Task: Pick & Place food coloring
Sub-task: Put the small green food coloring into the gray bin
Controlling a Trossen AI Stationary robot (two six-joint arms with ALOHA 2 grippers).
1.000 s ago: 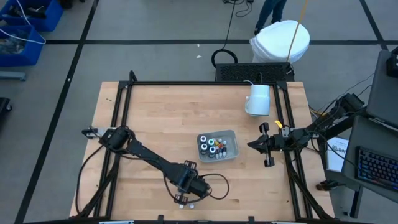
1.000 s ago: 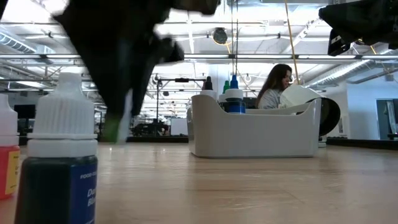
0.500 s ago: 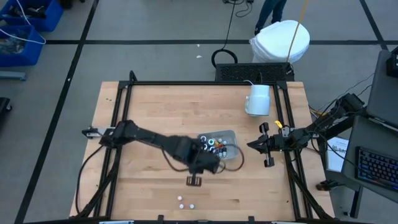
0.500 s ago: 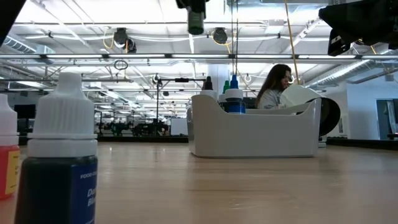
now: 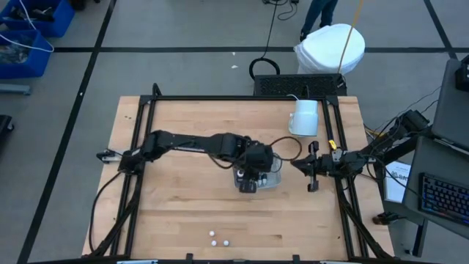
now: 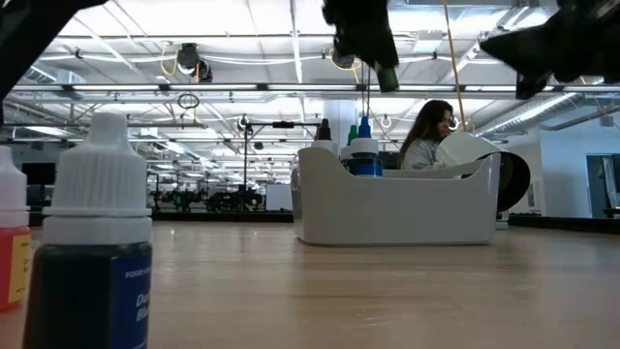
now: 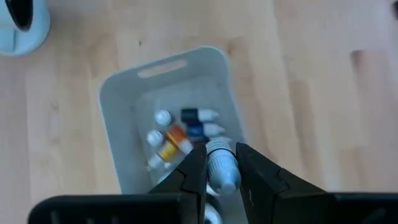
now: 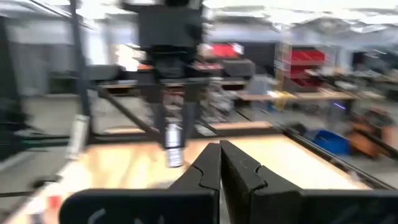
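My left gripper [image 5: 248, 185] hangs over the clear tray [image 5: 276, 174], shut on a small dropper bottle [image 7: 221, 167] with a white cap. The low view shows that bottle [image 6: 386, 76] high above the tray [image 6: 397, 208]. Inside the tray [image 7: 118, 118] lie several white-capped bottles [image 7: 186, 130] with red, yellow and blue bodies. Three more bottles [image 5: 218, 238] stand near the table's near edge; two of them, a blue one [image 6: 92, 262] and a red one [image 6: 10, 252], fill the low view's left. My right gripper [image 5: 297, 166] is shut, hanging clear to the tray's right. My left gripper pinches the dropper bottle between its two fingers, which come from above and slant down. The white ribbed cap [image 7: 224, 177] shows between the fingertips; the body hangs below them. The bottle hangs lifted clear, above the tray.
A large white mug [image 5: 304, 117] stands at the table's far right, beyond the tray. A black frame rail [image 5: 146, 132] runs along the table's sides. Bare wood lies between the tray and the bottles at the near edge. A person [image 6: 431, 131] sits in the room behind.
My left gripper has risen from the near edge and swung toward the far right, carrying the dropper bottle lifted clear until it hangs over the tray. My right gripper has turned a little in place and stayed shut.
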